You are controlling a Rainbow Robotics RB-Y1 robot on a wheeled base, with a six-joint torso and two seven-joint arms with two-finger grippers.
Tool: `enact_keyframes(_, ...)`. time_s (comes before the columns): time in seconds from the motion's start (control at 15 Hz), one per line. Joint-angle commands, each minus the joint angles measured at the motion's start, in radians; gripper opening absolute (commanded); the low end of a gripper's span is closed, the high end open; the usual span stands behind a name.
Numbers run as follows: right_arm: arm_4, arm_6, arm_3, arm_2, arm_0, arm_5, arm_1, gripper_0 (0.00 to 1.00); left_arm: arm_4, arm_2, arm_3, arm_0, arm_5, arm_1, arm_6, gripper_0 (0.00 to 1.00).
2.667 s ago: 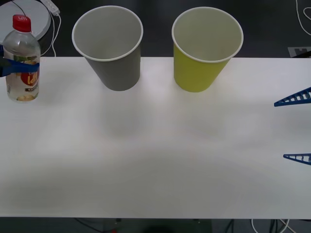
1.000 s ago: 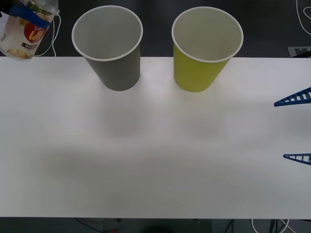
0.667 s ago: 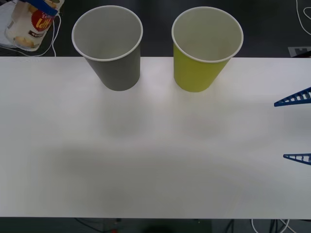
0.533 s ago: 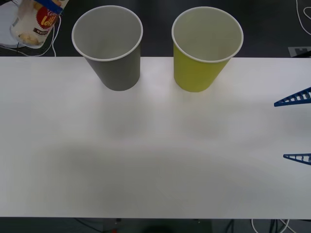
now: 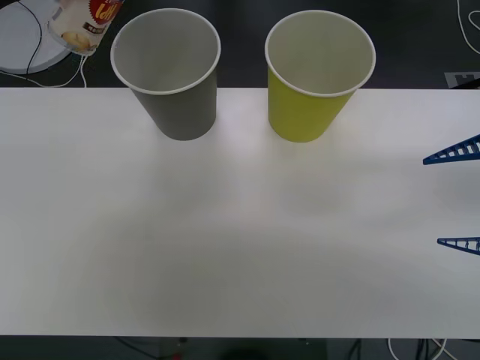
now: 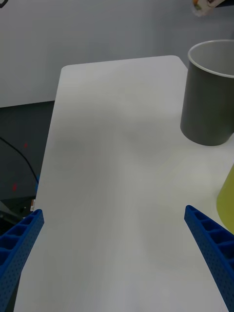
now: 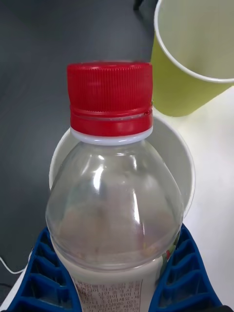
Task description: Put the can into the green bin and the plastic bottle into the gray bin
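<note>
The left gripper [image 7: 117, 287] pinches the bottle [image 7: 114, 195] in the air beside the gray bin [image 5: 166, 71]. Released short, it could clip the rim. The right gripper [image 5: 457, 196] waits spread.

**Surfaces and materials**

We see a clear, glossy plastic bottle [image 7: 114, 214] with a ribbed red screw cap [image 7: 110, 97], clamped between our left gripper's [image 7: 114, 282] ribbed blue fingers. The gray [image 5: 166, 71] and yellow-green [image 5: 319, 73] paper-like bins look matt, the white table [image 5: 240, 225] smooth.

One plastic bottle [image 5: 84, 24], one gray bin [image 5: 171, 75], one green bin [image 5: 315, 75].
</note>
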Motion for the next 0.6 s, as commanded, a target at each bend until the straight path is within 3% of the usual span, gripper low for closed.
enact_keyframes(0.07,0.0,0.0,0.0,0.0,0.0,0.0,0.0,1.0,-0.017,0.0,0.042,-0.021,0.001,-0.042,-0.007,0.0)
enact_keyframes(0.6,0.0,0.0,0.0,0.0,0.0,0.0,0.0,1.0,-0.064,0.0,0.145,-0.064,0.03,-0.158,-0.025,0.0)
